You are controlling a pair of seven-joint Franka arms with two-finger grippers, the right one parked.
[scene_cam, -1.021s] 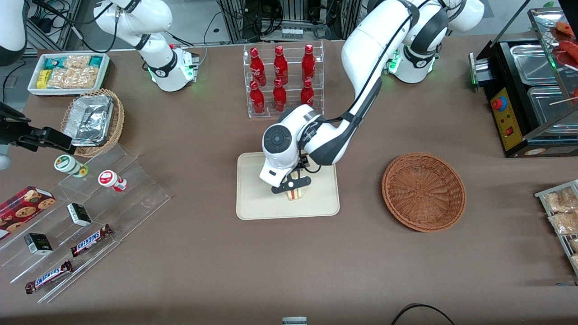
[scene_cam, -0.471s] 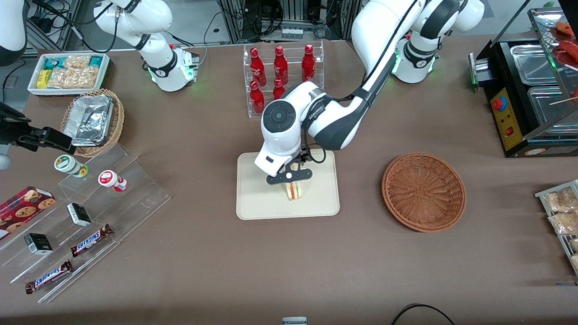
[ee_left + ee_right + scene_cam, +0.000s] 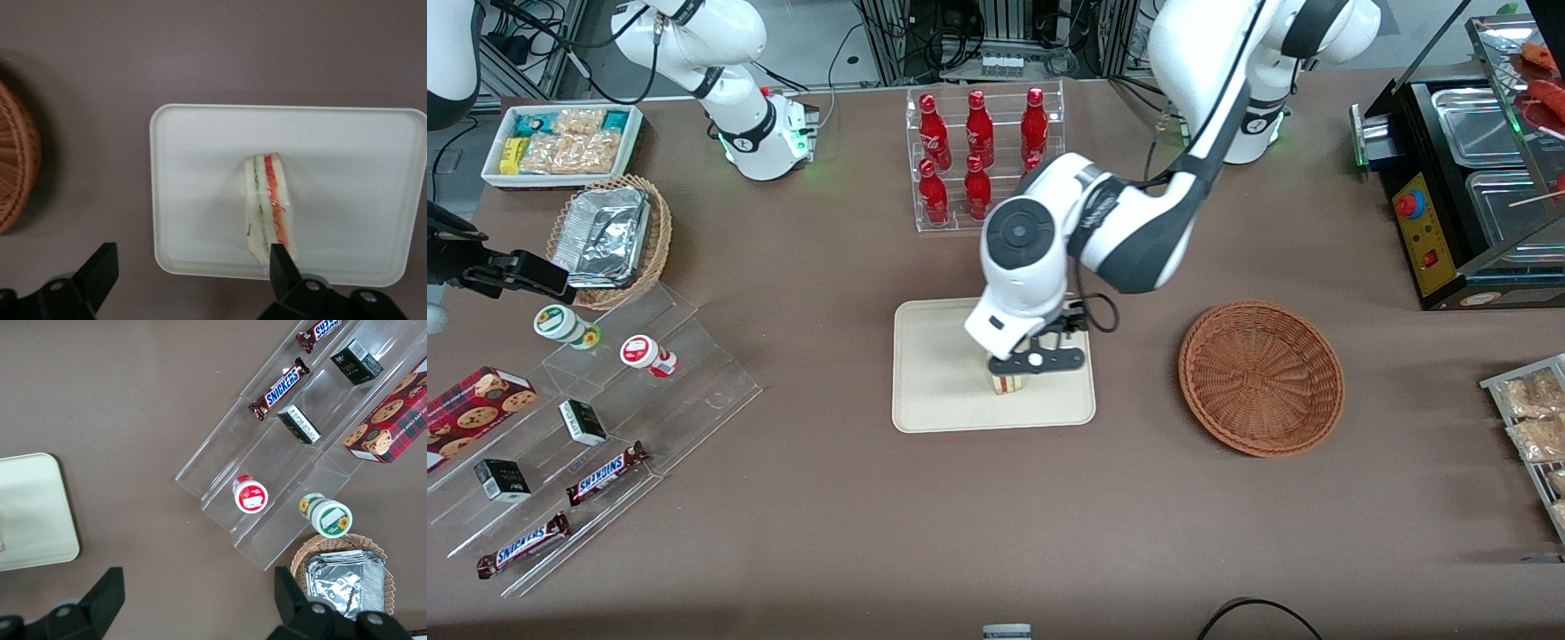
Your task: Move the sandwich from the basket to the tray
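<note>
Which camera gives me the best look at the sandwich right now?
The left wrist view: the sandwich lies unobstructed on the tray below the open gripper. The front view shows only its end under the gripper; the right wrist view doesn't show it clearly.

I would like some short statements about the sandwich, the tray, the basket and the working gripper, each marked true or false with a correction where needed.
1. The sandwich lies on the tray. True.
2. The gripper is shut on the sandwich. False: its fingers are spread open and it hangs above the tray, holding nothing.
3. The basket holds a second sandwich. False: nothing shows in it.
4. The sandwich shows red and green filling layers on its cut edge. True.
5. The tray stands inside the basket. False: the two lie apart on the table, the basket toward the working arm's end.
</note>
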